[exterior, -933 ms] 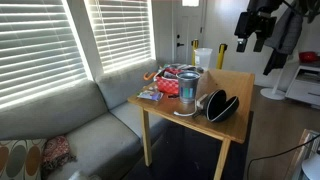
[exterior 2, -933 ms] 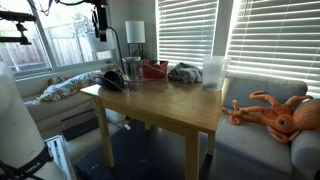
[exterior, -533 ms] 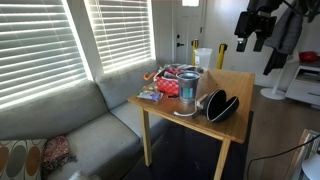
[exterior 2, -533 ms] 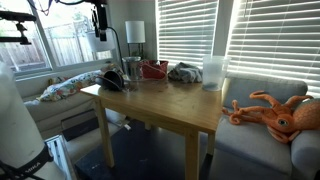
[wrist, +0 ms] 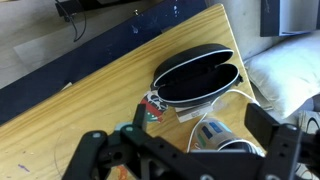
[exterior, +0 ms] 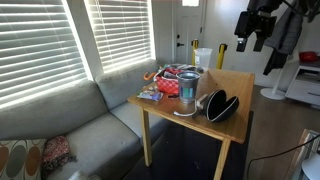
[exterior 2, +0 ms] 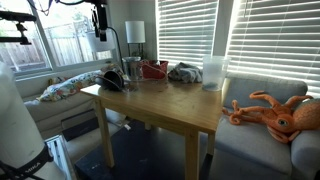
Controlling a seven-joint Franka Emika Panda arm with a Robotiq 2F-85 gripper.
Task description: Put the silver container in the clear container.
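**Gripper open and empty above table; silver container stands outside the clear one**

The wooden table point(exterior: 236, 84) fills the centre of both exterior views, with its items clustered at one end. The gripper point(exterior: 250, 42) hangs in the upper right of an exterior view, well above the tabletop. In the wrist view its fingers point(wrist: 88, 150) are spread wide with nothing between them.

A black oval case point(wrist: 197, 75) lies open in the upper centre of the wrist view. The red patterned box point(exterior: 187, 92) sits mid-frame. The clear container point(exterior: 203, 57) stands upright at the table's far edge, apart from the cluster. The silver container point(exterior: 189, 74) stands upright just in front of the box in the frame; contact cannot be confirmed.
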